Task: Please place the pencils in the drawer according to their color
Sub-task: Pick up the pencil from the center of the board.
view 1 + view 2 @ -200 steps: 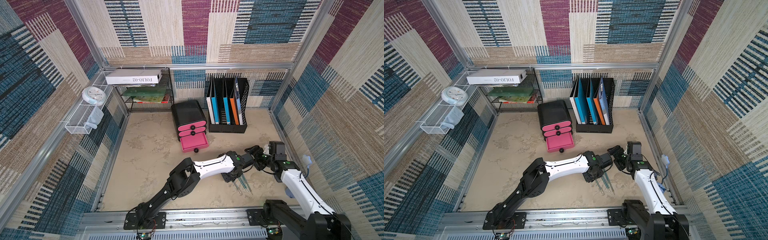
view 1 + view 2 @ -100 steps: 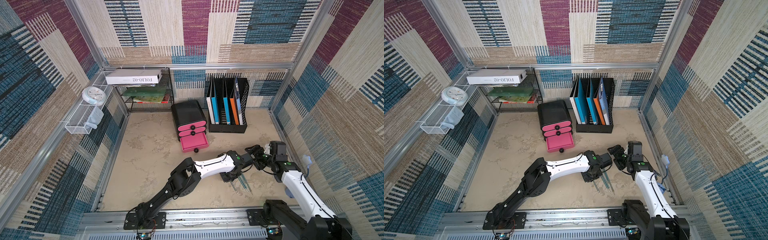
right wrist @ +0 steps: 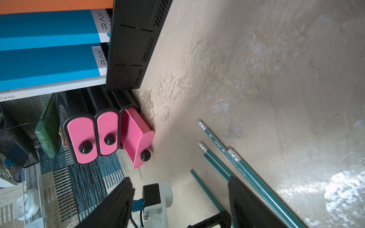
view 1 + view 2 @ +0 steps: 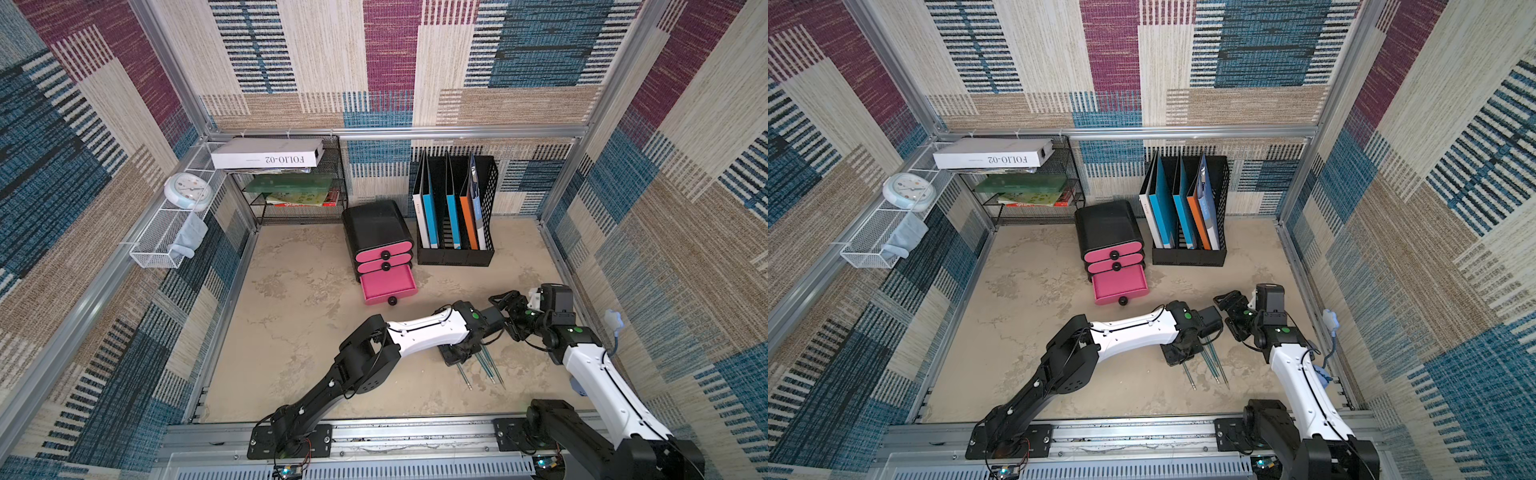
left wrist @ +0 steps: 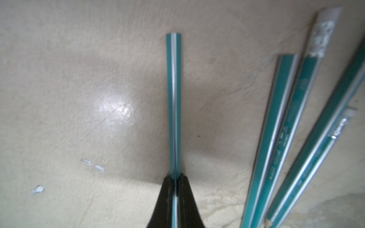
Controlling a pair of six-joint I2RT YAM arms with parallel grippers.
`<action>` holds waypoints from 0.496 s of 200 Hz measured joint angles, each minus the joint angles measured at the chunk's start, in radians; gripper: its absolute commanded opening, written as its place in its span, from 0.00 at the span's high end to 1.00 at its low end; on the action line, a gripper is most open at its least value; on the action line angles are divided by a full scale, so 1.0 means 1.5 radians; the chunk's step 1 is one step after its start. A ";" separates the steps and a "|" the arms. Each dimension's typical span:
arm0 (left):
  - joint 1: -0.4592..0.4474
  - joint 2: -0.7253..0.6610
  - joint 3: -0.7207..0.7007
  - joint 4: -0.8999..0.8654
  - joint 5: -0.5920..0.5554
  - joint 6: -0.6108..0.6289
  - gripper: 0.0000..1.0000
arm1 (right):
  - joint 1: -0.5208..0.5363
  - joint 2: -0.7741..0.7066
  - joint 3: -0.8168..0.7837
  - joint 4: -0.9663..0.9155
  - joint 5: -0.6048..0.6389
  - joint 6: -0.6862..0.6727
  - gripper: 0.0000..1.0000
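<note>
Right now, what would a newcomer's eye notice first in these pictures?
The black chest with pink drawers stands at the back, beside the file holder; its bottom drawer is pulled open. Near the front, the left gripper is shut on one teal pencil, other teal pencils lying beside it.

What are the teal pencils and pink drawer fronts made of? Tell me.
Teal faceted pencils: probably lacquered wood, glossy, with light streaks along the faces; crimped silvery bands look metal. Pink drawer fronts: likely moulded plastic, smooth, faintly shiny, rounded edges.
</note>
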 measured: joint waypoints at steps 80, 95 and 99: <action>0.011 -0.139 -0.089 -0.004 -0.078 0.103 1.00 | 0.000 -0.032 -0.055 0.058 -0.086 0.007 0.21; 0.018 -0.163 -0.109 -0.003 -0.095 0.137 1.00 | 0.000 -0.033 -0.065 0.069 -0.111 0.006 0.21; 0.020 -0.168 -0.114 -0.003 -0.100 0.146 1.00 | 0.001 -0.033 -0.068 0.072 -0.119 0.006 0.21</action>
